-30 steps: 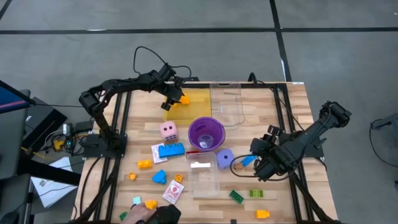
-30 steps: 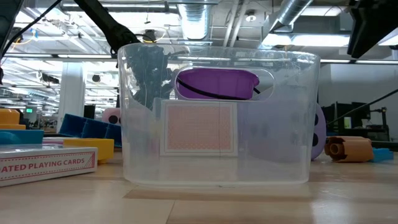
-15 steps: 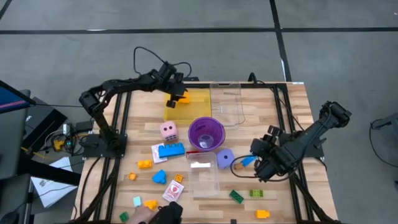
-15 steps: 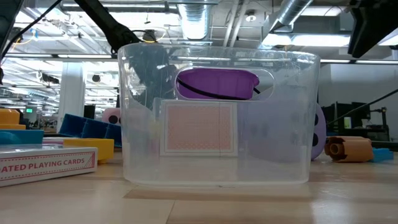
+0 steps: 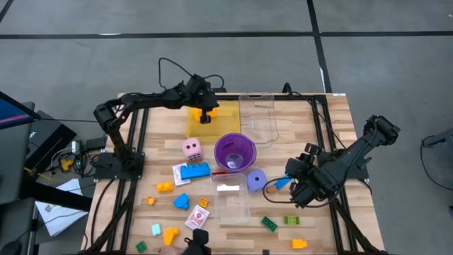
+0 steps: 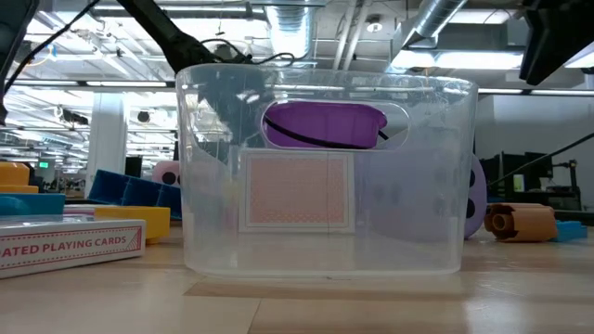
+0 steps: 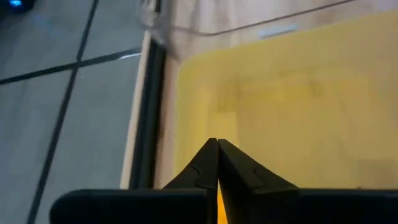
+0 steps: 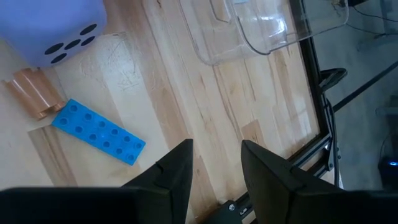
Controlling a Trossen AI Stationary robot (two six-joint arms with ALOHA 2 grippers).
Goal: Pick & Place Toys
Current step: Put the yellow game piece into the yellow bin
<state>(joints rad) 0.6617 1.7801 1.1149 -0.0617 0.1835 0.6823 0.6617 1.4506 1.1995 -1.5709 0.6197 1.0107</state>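
Observation:
My left gripper (image 5: 206,116) hangs shut over the yellow tray (image 5: 221,125) at the table's far side. In the left wrist view its fingertips (image 7: 217,147) meet above the tray floor (image 7: 298,124). A thin orange strip shows in the slit behind them; what it is I cannot tell. My right gripper (image 5: 294,188) hovers open at the right, nothing between its fingers (image 8: 214,163). Beside it lie a flat blue brick (image 8: 98,132) and the purple die (image 8: 53,25). More toys lie at the near left: pink die (image 5: 191,149), blue brick (image 5: 194,171), card box (image 5: 198,218).
The purple cup (image 5: 235,151) stands mid-table between a far clear tray (image 5: 259,117) and a near clear tray (image 5: 231,200). That near tray fills the low view (image 6: 325,172). Green and yellow bricks (image 5: 283,222) lie near right. A person's dark sleeve (image 5: 195,242) shows at the near edge.
My left gripper has moved a little toward the table's right over the yellow tray, rolled about its own axis and shut. The orange brick it carried still partly shows from above. The person's hand at the near edge has drawn back, leaving teal and orange pieces on the table.

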